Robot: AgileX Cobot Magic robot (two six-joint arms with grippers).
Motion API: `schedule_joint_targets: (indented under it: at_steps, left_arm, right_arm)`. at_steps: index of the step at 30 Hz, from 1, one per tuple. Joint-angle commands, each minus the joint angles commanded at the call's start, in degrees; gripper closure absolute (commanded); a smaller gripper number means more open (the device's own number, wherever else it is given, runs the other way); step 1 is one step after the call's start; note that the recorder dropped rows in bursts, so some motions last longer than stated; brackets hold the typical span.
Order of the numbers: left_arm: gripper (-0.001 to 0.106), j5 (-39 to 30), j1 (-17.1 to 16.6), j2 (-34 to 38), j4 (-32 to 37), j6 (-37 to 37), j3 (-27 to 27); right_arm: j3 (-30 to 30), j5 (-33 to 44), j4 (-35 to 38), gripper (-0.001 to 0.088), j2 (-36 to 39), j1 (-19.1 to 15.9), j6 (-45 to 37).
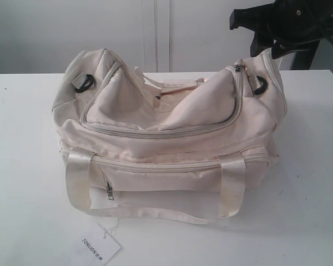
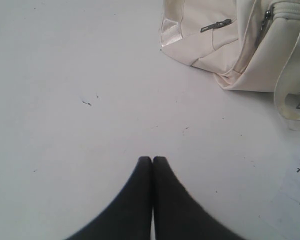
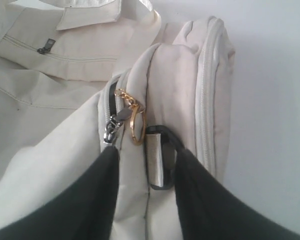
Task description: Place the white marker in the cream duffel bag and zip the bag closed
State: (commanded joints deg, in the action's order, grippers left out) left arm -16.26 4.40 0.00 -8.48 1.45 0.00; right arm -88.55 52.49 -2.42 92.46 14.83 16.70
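The cream duffel bag lies on the white table, and the zip of its curved top flap looks closed along the front. The white marker is out of view. My right gripper is at the bag's right end. Its jaws stand apart around the end ridge of fabric and the black strap ring. Just beyond them are the zip pull and the gold keychain. My left gripper is shut on nothing over bare table, apart from the bag.
A white paper tag printed TONIJON lies on the table in front of the bag, tied on by a thin thread. The right arm's black body hangs over the bag's far right corner. A white wall stands behind the table.
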Motion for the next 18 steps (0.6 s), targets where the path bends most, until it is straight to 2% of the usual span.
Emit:
schedule_joint_targets:
  at_steps: [4,5,11,18]
  left_arm:
    - [0.105,0.0,0.0,0.0,0.0,0.0,0.0]
    - [0.105,0.0,0.0,0.0,0.0,0.0,0.0]
    - [0.105,0.0,0.0,0.0,0.0,0.0,0.0]
    - [0.105,0.0,0.0,0.0,0.0,0.0,0.0]
  right_arm:
    - [0.0,0.47,0.44,0.0833,0.0,0.0,0.0]
    - [0.0,0.61,0.44,0.0867,0.0,0.0,0.0]
    - [0.0,1.87,0.53,0.0868,0.0,0.0,-3.95]
    - [0.0,3.38,0.53,0.0868,0.0,-0.89,-4.09]
